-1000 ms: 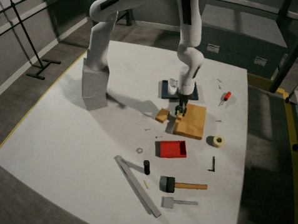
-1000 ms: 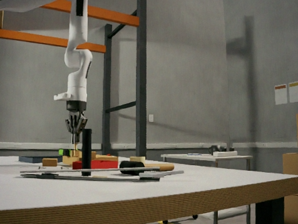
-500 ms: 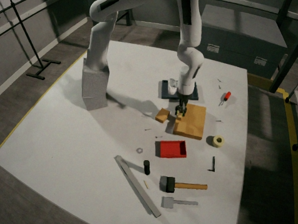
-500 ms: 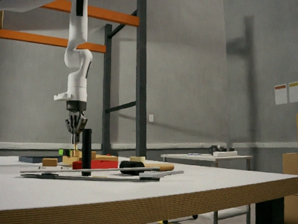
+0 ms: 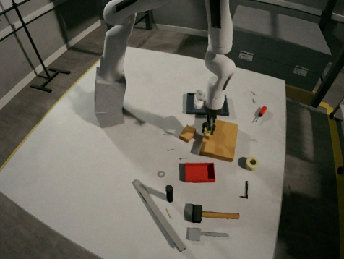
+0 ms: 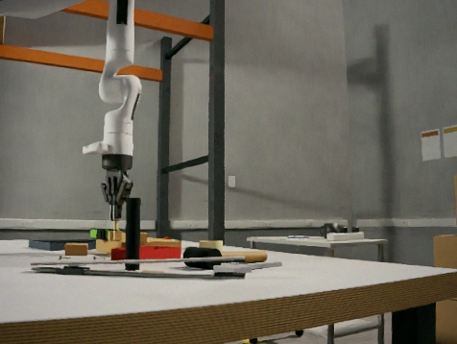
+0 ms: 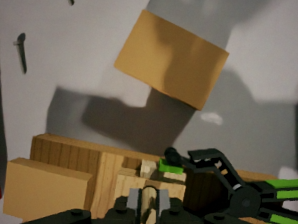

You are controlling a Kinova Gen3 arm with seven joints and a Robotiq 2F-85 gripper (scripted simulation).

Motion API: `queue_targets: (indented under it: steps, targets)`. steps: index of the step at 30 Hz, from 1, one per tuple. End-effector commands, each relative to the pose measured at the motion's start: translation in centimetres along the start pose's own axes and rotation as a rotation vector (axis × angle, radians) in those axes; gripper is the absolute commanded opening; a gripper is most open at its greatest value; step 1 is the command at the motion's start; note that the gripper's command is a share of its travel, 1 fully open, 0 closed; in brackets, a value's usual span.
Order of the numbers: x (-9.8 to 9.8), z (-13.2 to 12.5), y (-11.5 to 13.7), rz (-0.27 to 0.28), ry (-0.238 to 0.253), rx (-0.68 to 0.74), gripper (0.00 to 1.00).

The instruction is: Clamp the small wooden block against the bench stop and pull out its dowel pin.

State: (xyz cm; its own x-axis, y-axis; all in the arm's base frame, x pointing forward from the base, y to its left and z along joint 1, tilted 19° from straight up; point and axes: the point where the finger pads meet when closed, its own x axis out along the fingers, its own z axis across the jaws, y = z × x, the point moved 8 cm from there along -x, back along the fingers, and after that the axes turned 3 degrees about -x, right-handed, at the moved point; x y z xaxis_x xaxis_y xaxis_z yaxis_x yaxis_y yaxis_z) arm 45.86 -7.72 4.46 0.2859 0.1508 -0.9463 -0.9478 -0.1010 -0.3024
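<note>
Brown-edged white table (image 5: 90,202) (image 6: 216,305) (image 7: 90,30), pincer (image 5: 209,130) (image 6: 115,218) (image 7: 148,204) closed on 1 upright dowel pin (image 6: 115,225) (image 7: 149,202), orange-beamed rack (image 6: 217,120), grey walls (image 5: 76,22) (image 6: 288,120) behind

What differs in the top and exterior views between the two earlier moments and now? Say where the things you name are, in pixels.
Only the gripper's fingers visibly changed. The gripper (image 5: 208,131) (image 6: 115,218) (image 7: 148,204) stays low over the bench board (image 5: 225,142) (image 7: 70,150), its fingers shut on the dowel pin (image 6: 115,225) (image 7: 149,196); the pin was newly taken hold of. The red tray (image 5: 198,173) (image 6: 163,252) and the mallet (image 5: 217,215) (image 6: 242,254) also lie as they did.
</note>
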Motion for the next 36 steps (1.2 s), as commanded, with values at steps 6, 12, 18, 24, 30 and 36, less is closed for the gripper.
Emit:
queue_targets:
  steps: [6,12,18,24,30,36]
  targets:
    - [-0.2,0.0,0.0,-0.001,0.001,0.056,0.1]
    - [-0.4,0.0,0.0,-0.001,0.001,0.121,0.1]
    - [-0.9,0.0,0.0,-0.002,0.001,0.163,0.1]
    - [-1.7,0.0,0.0,-0.002,0.001,0.163,0.1]
    - [-2.5,0.0,0.0,-0.002,0.001,0.163,0.1]
    - [-2.9,0.0,0.0,-0.002,0.001,0.163,0.1]
